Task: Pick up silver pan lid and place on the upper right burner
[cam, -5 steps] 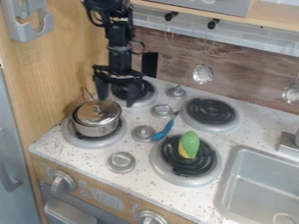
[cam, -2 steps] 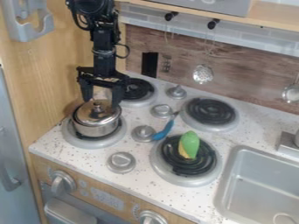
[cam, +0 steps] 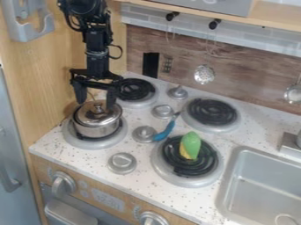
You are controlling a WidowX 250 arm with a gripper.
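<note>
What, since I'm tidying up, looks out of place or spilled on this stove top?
A green and yellow toy lies right on the lower right burner, with no pan under it, and a blue utensil lies loose beside a knob. I see no spill.

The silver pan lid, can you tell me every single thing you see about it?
The lid is round, shiny and silver, and looks like metal. It bulges up gently, with a small knob in the middle. It sits on top of the silver pot, which stands on the lower left burner. The open gripper hangs right over its back part; I can't tell whether they touch.
</note>
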